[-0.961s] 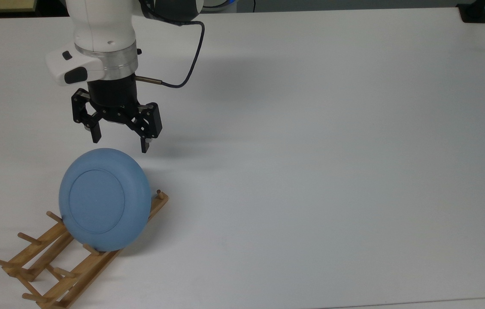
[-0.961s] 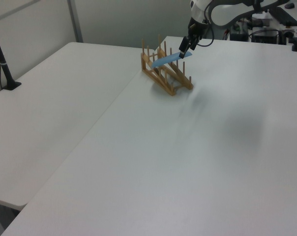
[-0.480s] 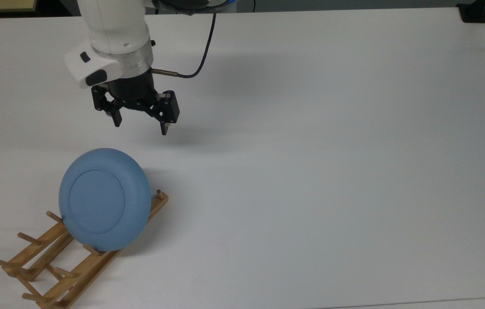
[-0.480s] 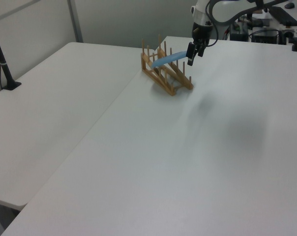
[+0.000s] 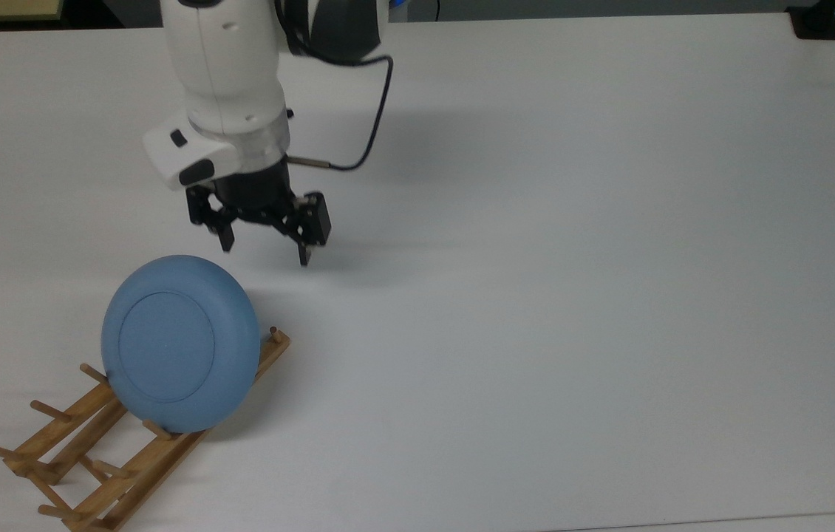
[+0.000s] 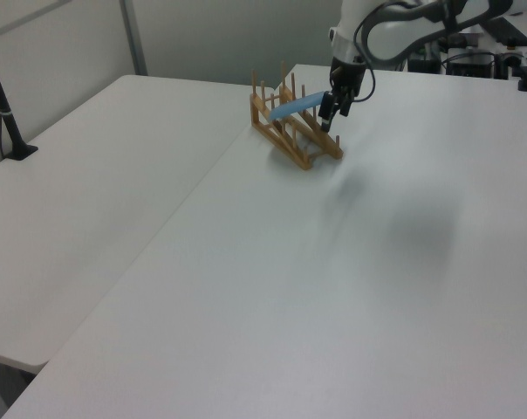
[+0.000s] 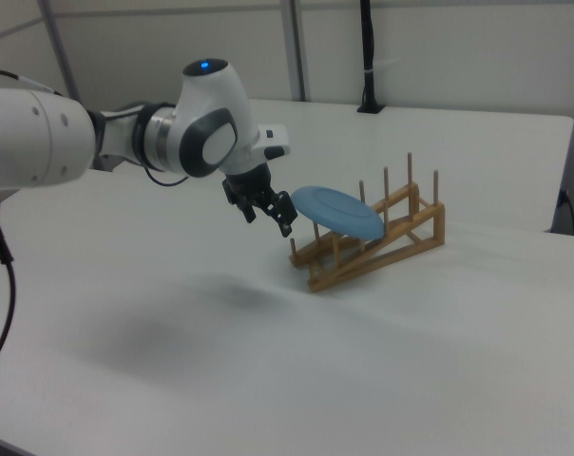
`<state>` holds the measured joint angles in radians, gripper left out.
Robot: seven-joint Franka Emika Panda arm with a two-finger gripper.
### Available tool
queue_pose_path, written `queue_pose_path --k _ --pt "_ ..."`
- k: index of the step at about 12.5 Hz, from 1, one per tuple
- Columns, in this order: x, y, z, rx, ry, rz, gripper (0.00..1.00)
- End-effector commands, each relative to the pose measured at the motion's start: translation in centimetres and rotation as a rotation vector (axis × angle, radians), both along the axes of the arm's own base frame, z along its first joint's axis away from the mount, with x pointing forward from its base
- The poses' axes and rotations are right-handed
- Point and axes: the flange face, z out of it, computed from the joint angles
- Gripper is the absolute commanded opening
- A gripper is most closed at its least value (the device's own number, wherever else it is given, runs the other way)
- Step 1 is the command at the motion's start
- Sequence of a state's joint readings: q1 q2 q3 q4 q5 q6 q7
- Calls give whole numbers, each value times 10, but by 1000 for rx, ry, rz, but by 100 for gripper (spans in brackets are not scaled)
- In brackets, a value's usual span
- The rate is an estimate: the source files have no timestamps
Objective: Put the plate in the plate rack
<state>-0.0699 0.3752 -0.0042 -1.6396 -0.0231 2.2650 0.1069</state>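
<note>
The blue plate (image 5: 181,343) lies tilted in the wooden plate rack (image 5: 103,454), bottom side up, leaning on the pegs. The rack sits on the white table (image 5: 573,295), near the corner at the top view's bottom left. The black pincer (image 5: 264,250) hangs just beside the plate, with its fingers spread and holding nothing.

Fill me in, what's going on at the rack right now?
The light-blue plate is already lying tilted on the wooden plate rack, leaning across its pegs rather than standing upright between them. The arm's pincer is open, holds nothing, and hangs just off the plate's rim, apart from it, above the white table. In the right view, the plate rests at the rack's lower end.
</note>
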Motion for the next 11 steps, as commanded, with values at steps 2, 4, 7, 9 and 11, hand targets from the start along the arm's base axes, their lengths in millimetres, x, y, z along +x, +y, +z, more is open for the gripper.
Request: queue_pose_path --k 2,4,7,9,11 --pt "24 3 4 38 -202 -115 100" --pt "31 -8 19 45 -310 -160 100" --pt "33 -27 31 40 -397 -184 100" --pt "35 -47 38 23 -488 -205 100" --pt "46 -54 34 11 -537 -206 100"
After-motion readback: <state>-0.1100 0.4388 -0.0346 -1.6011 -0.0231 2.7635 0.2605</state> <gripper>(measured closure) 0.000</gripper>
